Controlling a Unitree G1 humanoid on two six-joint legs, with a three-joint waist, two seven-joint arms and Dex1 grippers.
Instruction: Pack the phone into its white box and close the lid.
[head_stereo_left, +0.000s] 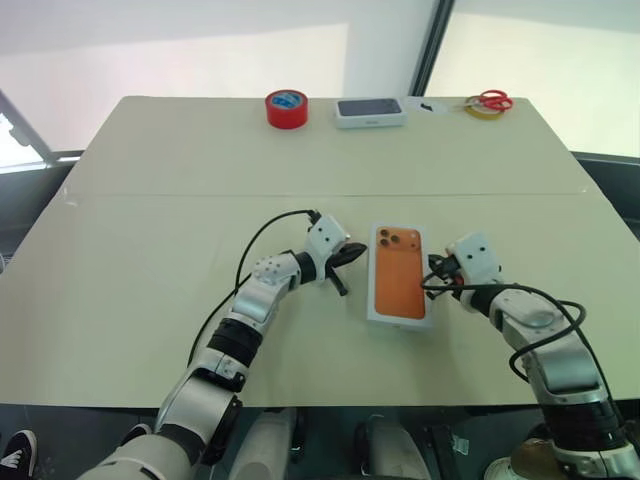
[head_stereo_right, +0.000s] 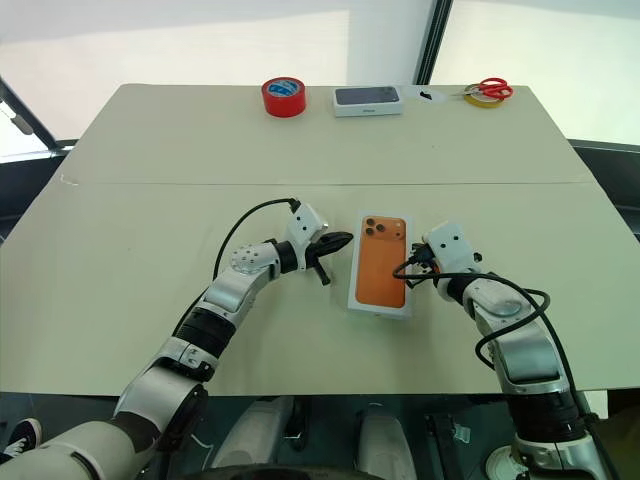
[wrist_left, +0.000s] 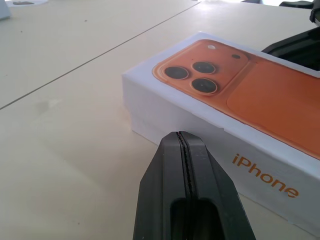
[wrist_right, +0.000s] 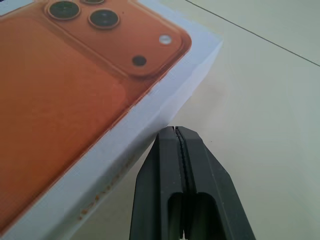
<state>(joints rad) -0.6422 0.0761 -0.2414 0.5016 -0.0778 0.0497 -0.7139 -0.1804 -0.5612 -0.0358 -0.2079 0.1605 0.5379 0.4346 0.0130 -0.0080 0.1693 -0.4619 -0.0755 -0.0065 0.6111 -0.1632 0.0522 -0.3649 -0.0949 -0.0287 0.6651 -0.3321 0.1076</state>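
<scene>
The lid (head_stereo_left: 398, 272), orange phone picture up, sits squarely on the white box just right of the middle of the head views, on the tabletop (head_stereo_left: 150, 220). The job looks close to finished: the phone must be inside, though I cannot see it. My left fingers (head_stereo_left: 343, 266) are pressed together, empty, just beside the lid's left edge. My right fingers (head_stereo_left: 440, 279) are likewise together and empty at its right edge. What may be left is pressing the lid fully home.
</scene>
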